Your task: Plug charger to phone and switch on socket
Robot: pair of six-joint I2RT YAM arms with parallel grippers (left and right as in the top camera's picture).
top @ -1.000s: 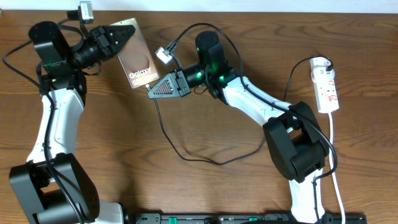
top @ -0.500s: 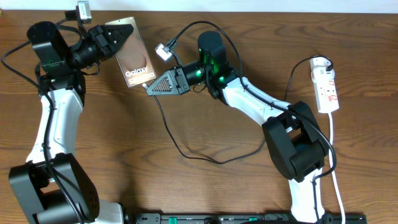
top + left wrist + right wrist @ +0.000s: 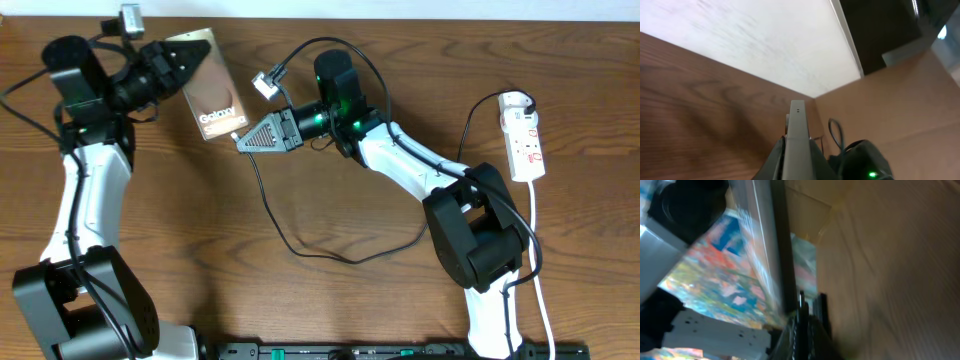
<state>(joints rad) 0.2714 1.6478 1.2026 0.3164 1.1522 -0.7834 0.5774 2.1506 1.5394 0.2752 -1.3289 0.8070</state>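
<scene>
Left gripper (image 3: 190, 58): clamped shut on the upper end of the phone (image 3: 212, 88), holding it tilted at the far left of the table (image 3: 160, 230).
Phone: printed face towards the overhead camera, lower edge turned rightward.
Right gripper (image 3: 243, 142): pinched closed on the charger (image 3: 345, 261) tip, just beside the phone's lower edge; contact cannot be told.
Charger cable: loops across mid-table.
Socket (image 3: 524, 135): far right, well apart from both grippers.

Colours we log: bronze, black, white, red
Phone (image 3: 213, 98) brown-bronze with white lettering; charger (image 3: 350, 262) black; socket (image 3: 524, 135) white with red marks; table (image 3: 250, 310) brown wood grain, which we see darker in streaks.
</scene>
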